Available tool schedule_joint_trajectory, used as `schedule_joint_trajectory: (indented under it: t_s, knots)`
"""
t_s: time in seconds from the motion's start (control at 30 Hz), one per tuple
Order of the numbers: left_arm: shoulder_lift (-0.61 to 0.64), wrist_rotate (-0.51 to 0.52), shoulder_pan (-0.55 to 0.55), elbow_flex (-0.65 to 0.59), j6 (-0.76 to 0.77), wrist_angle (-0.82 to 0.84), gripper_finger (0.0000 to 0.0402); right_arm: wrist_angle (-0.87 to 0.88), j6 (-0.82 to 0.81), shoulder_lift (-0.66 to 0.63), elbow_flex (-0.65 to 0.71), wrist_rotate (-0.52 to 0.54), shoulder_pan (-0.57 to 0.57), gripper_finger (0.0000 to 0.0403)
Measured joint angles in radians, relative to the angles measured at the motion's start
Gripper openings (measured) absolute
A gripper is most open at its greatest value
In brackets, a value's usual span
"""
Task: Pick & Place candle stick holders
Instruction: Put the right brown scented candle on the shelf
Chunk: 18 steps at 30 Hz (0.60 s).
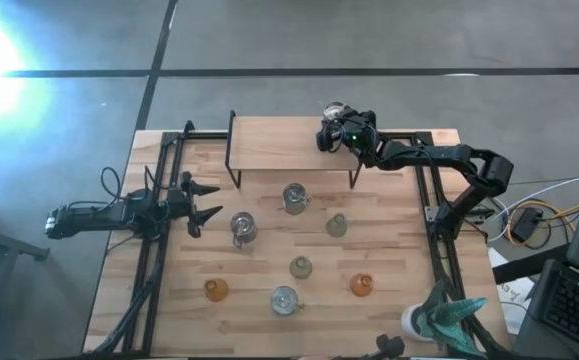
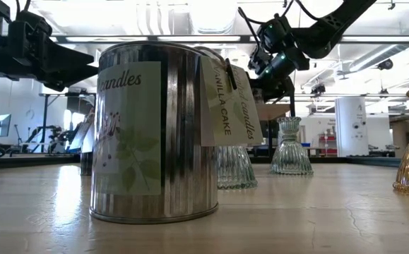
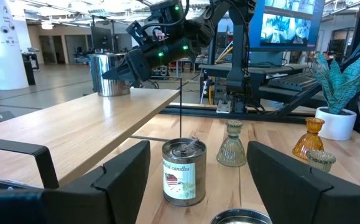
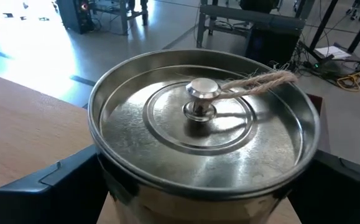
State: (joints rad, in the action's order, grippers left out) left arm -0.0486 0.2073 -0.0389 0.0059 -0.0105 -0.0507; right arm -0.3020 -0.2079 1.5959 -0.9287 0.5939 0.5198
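Note:
My right gripper [image 1: 331, 128] is at the far right of the raised wooden shelf [image 1: 289, 150], open around a silvery tin-like candle holder [image 4: 201, 124] whose lid has a knob and twine. The tin also shows in the left wrist view [image 3: 108, 73]. My left gripper [image 1: 204, 200] is open and empty, above the table's left side. Standing on their bases on the table are three more silvery holders [image 1: 294, 197] [image 1: 242, 228] [image 1: 285, 299], two pale green glass ones [image 1: 337, 225] [image 1: 301, 267] and two amber ones [image 1: 216, 290] [image 1: 361, 286]. My right gripper has the tin's round wall [image 4: 105, 177] between its two fingers, one on each side, just below the lid's rim. The fingers come level from the table's right side. The tin stands upright, and its bottom [image 3: 108, 92] seems to rest on the shelf's top.
A white pot with a teal plant [image 1: 439, 315] stands at the near right corner. The shelf's thin black legs [image 1: 233, 165] stand on the table behind the holders. Black frame rails run along the table's left [image 1: 154, 260] and right [image 1: 439, 240] sides.

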Motion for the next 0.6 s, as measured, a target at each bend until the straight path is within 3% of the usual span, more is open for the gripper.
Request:
schedule_joint_trajectory:
  t_s: [0.6]
  knots:
    - [0.0, 0.0, 0.0, 0.0, 0.0, 0.0, 0.0273, -0.001, 0.057, -0.074, 0.0, 0.005, 0.0, 0.04]
